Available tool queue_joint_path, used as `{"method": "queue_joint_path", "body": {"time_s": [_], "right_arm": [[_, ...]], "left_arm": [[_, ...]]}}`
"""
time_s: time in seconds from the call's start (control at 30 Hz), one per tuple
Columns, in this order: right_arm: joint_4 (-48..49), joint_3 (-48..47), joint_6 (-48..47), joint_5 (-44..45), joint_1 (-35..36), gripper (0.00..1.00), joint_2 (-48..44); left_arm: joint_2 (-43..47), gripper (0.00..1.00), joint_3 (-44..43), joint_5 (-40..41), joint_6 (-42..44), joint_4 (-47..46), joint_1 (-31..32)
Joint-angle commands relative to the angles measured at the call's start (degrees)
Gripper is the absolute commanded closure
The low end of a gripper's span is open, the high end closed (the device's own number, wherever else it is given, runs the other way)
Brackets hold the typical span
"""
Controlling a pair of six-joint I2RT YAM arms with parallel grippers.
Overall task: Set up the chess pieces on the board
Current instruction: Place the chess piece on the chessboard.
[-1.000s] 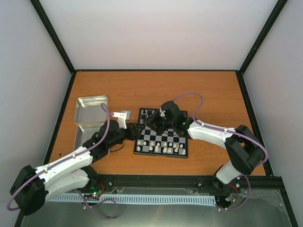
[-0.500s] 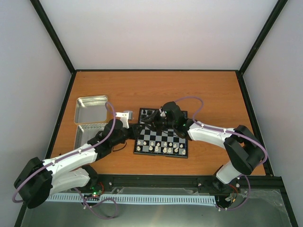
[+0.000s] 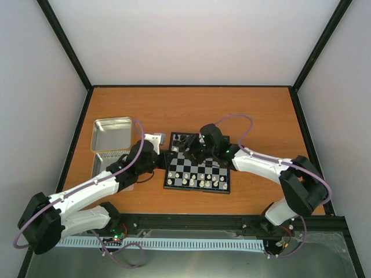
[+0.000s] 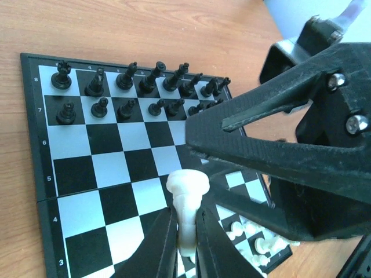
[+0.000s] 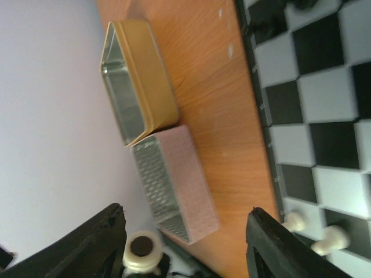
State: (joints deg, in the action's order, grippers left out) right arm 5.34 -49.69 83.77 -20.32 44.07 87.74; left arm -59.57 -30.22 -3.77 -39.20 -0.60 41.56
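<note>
Cream pieces [image 3: 201,183] stand on the two nearest ranks of the board [image 4: 104,156], too small for me to count. My left pincer [image 4: 185,226] pinches one cream piece [image 4: 186,191], tipped on its side with its base towards my right pincer, above the middle squares; whether it touches the board I cannot tell. My right pincer [image 5: 185,211] hangs spread wide over the board's far half. Black pieces [image 4: 152,77] fill the two farthest ranks: eight in the back one, the front one partly hidden. Left of the board on the bench [image 3: 191,110] sit two tins side by side, a pink one [image 5: 174,179] nearer and a gold one [image 5: 139,81] beyond, their insides showing shiny metal.
</note>
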Motion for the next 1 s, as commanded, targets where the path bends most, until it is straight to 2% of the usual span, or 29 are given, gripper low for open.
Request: {"method": "queue_joint_path", "body": {"time_s": [0.0,0.17,0.37,0.6,0.97], "right_arm": [[-12.46,-1.88,-10.98,11.49,-1.89,0.41,-5.84],[-20.41,0.42,-15.18,22.34,-4.27,0.40,-13.15],[-25.69,3.32,-17.44,31.25,-6.02,0.39,-21.07],[-26.53,5.16,-18.10,32.10,-7.65,0.38,-24.22],[-25.75,6.19,-18.84,30.63,-9.26,0.38,-24.73]], "left_arm": [[-1.27,0.99,-7.68,-3.89,5.60,16.85,-0.18],[-5.52,0.98,-13.35,-9.60,7.02,31.70,0.78],[-11.70,0.98,-20.14,-10.43,7.61,43.30,7.97],[-19.41,0.96,-22.87,-7.38,7.19,48.35,10.29],[-25.85,0.94,-25.44,-7.04,7.12,47.38,10.86]]}}
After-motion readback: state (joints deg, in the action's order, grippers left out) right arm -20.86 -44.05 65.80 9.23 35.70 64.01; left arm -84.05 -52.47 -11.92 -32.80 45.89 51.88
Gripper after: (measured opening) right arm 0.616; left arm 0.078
